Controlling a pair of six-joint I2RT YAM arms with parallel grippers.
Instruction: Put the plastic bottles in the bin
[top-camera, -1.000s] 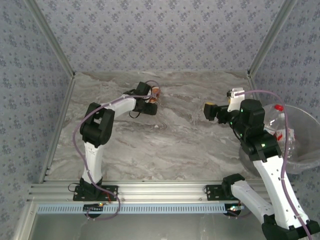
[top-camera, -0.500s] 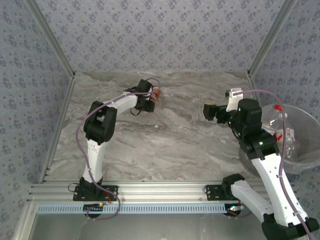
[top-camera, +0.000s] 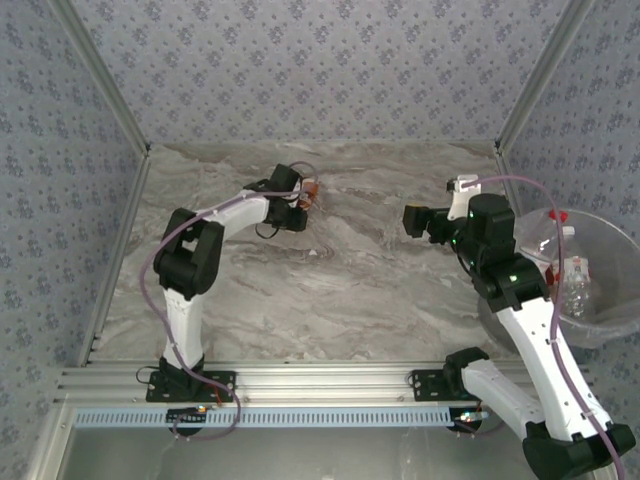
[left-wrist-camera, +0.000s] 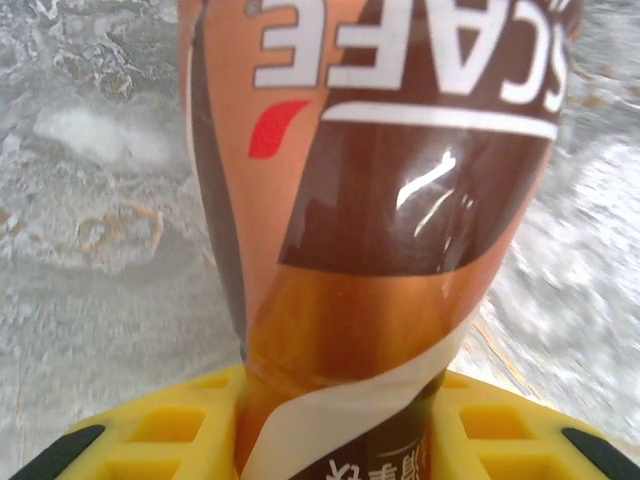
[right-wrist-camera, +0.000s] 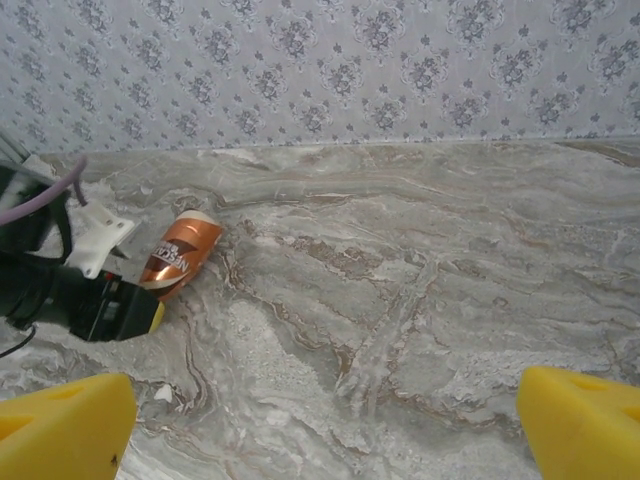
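The left gripper (top-camera: 301, 203) was closed tightly on the brown bottle (top-camera: 312, 189) near the far side of the table (top-camera: 350, 290). In the left wrist view its yellow fingers (left-wrist-camera: 150, 440) pressed the bottle (left-wrist-camera: 380, 200) from both sides, close to one end, and most of the body stood out in front of them. From the right wrist view the bottle (right-wrist-camera: 180, 254) seemed to lie low over the table; I could not tell if it was already lifted. The right gripper (top-camera: 414, 220) was fully open and held nothing, hanging above the right part of the table. The bin (top-camera: 612, 322) stood at the right edge, well apart from the brown bottle, with some clear bottles (top-camera: 572, 278) already inside.

The main danger, I think, was the grip. The label looked smooth and shiny, and the hold was near an end, so the long free part could swing or slide out during a fast lift. The way to the bin was also long for the left arm, and the right arm stood between, so the two arms could meet. A release before the rim would leave the bottle on the table.
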